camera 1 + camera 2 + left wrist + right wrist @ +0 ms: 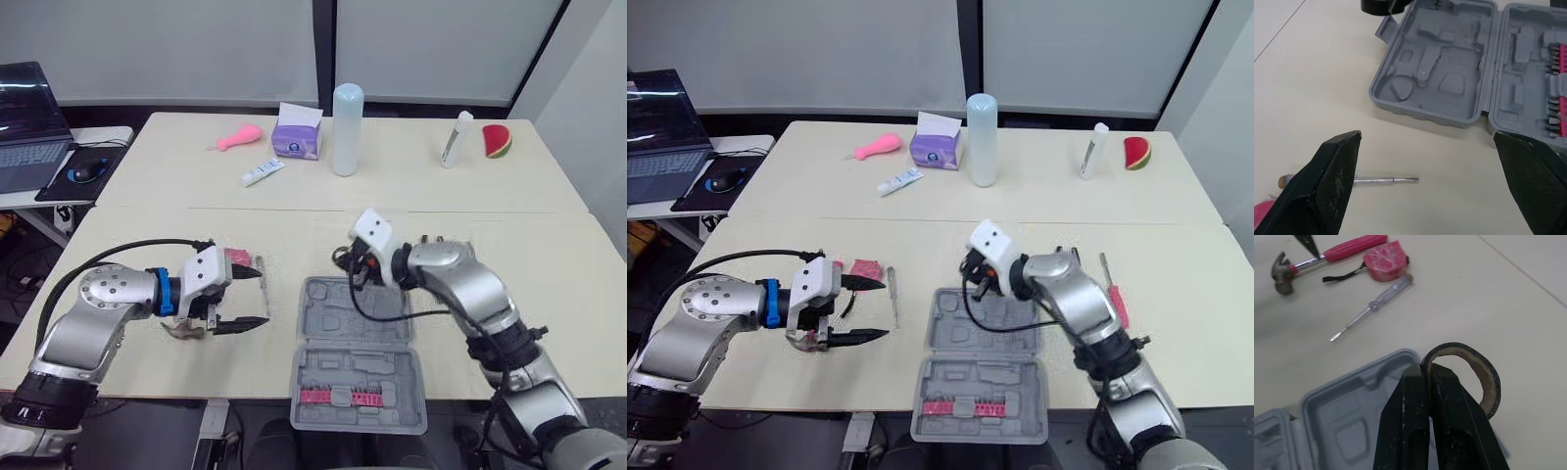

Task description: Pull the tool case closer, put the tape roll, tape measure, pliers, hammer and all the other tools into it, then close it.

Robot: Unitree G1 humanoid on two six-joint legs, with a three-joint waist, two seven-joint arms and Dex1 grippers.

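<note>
Tool case: grey and open flat at the near edge of the tabletop, about midway along it. Its near half reaches that edge. The far half's moulded pockets are bare, and the near half carries a pink bit strip.
Right hand: fingers pressed together on the tape roll, at the far rim of the case.
Tape roll: black, with its wall pinched between the right hand's fingers. Whether it touches the case cannot be told.
Left hand: fingers spread wide and holding nothing, low over the tabletop just left of the case.
Clear-handled screwdriver: flat on the tabletop between the left hand and the case, beside that hand's fingertips.
Tape measure: pink, on the tabletop just beyond the left hand, toward the far edge.
Hammer: pink handle and steel head, lying flat near the tape measure and partly under the left hand.
Pink-handled screwdriver: on the tabletop to the right of the right arm, well apart from the case, toward the right edge.
Far side: a white bottle, a purple tissue box and a watermelon-slice toy.
</note>
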